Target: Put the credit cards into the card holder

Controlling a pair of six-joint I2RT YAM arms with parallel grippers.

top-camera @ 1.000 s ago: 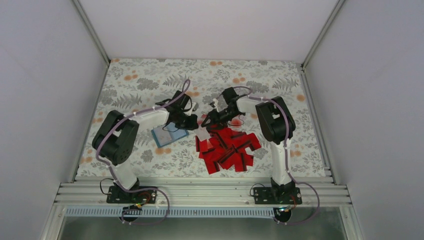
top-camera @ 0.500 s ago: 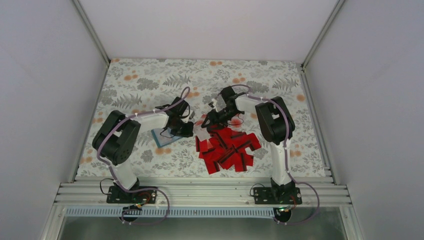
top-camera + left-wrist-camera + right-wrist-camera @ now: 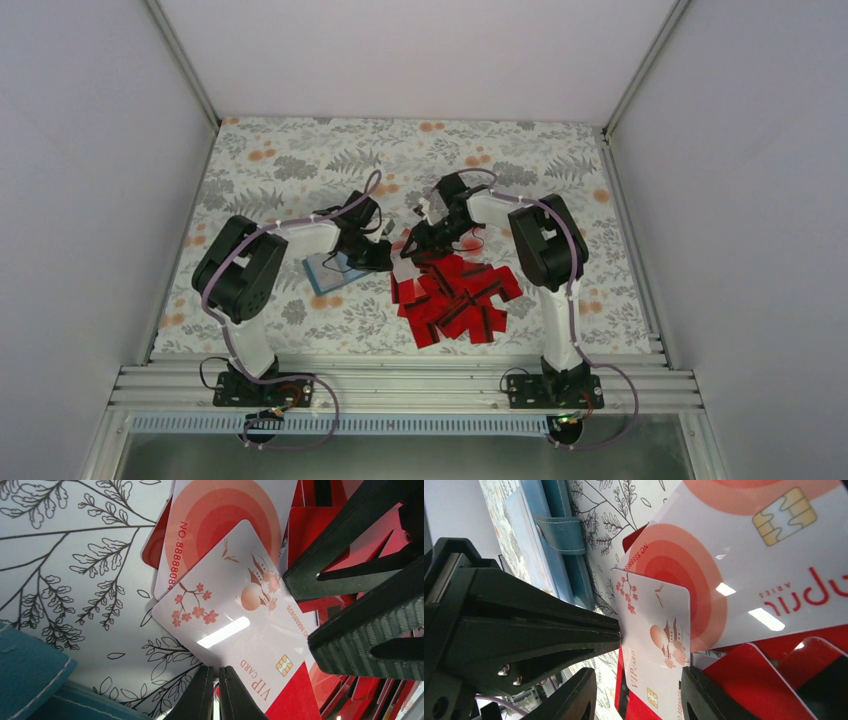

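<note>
A white credit card with blossoms sits tilted above the cloth at the left edge of the red credit cards pile (image 3: 460, 298). My left gripper (image 3: 216, 669) (image 3: 378, 258) is shut on its long edge. My right gripper (image 3: 639, 674) (image 3: 412, 243) straddles the same card. One of its fingers (image 3: 704, 695) touches the card's edge and the other stands a small gap off. The teal card holder (image 3: 322, 272) (image 3: 30, 675) (image 3: 556, 535) lies left of both grippers, partly under the left arm.
A second white card with red rings (image 3: 220, 515) (image 3: 744, 555) lies partly under the held one. The floral cloth (image 3: 300, 160) covers the table between white walls, with a metal rail (image 3: 400, 385) along the near edge.
My left gripper has moved down a little by the card at the right gripper. The right gripper has barely moved.
</note>
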